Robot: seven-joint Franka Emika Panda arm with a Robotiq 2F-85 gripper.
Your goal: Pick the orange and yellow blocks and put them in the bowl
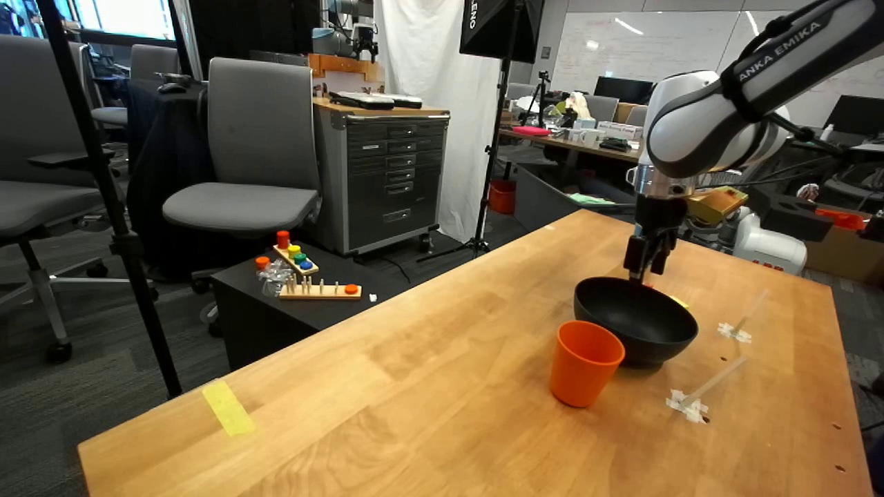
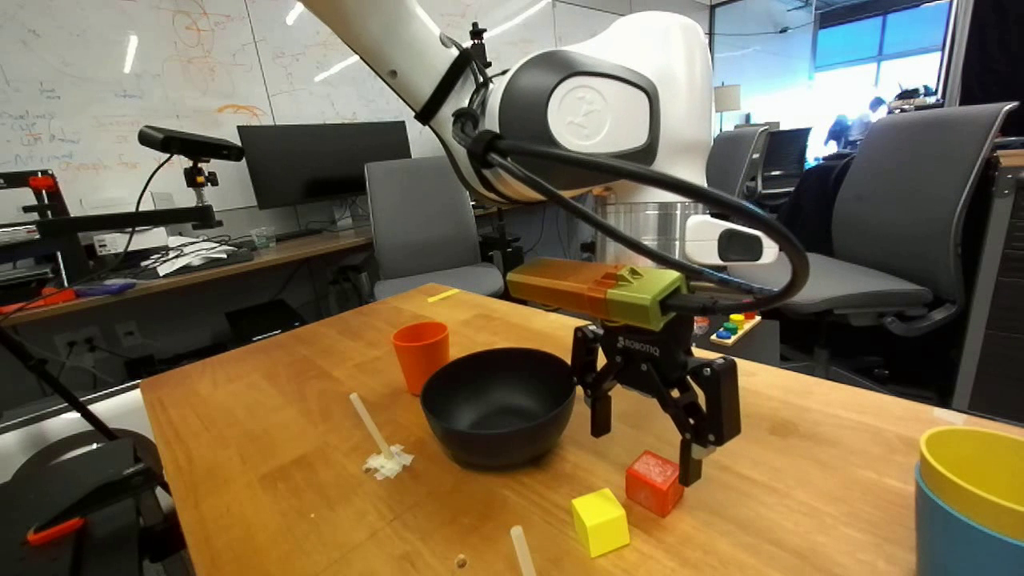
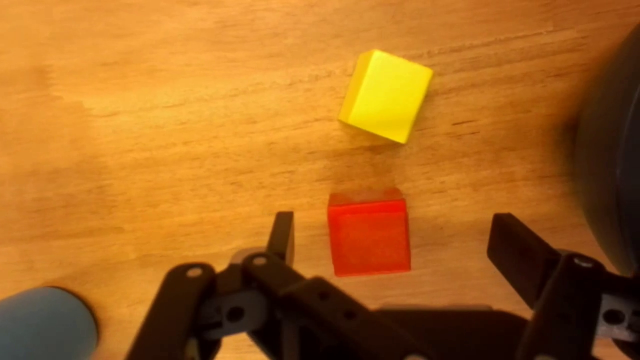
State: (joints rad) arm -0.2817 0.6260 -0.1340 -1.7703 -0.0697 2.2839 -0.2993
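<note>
The orange-red block (image 2: 654, 483) and the yellow block (image 2: 600, 522) stand apart on the wooden table. In the wrist view the orange-red block (image 3: 371, 240) lies between my fingers, nearer the left one, touching neither. The yellow block (image 3: 387, 97) is beyond it. My gripper (image 3: 393, 217) is open and empty. In an exterior view the gripper (image 2: 645, 456) points down over the orange-red block. The black bowl (image 2: 496, 440) stands upright beside the gripper; its side (image 3: 612, 150) fills the wrist view's right edge. In an exterior view the bowl (image 1: 639, 328) hides most of both blocks.
An orange cup (image 1: 583, 369) stands close to the bowl. Nested yellow and blue cups (image 2: 964, 520) stand near the table edge; a blue round end (image 3: 47, 325) shows at the wrist view's lower left. Thin sticks (image 1: 704, 383) are taped upright-tilted to the table. Yellow tape (image 1: 228, 408) lies flat.
</note>
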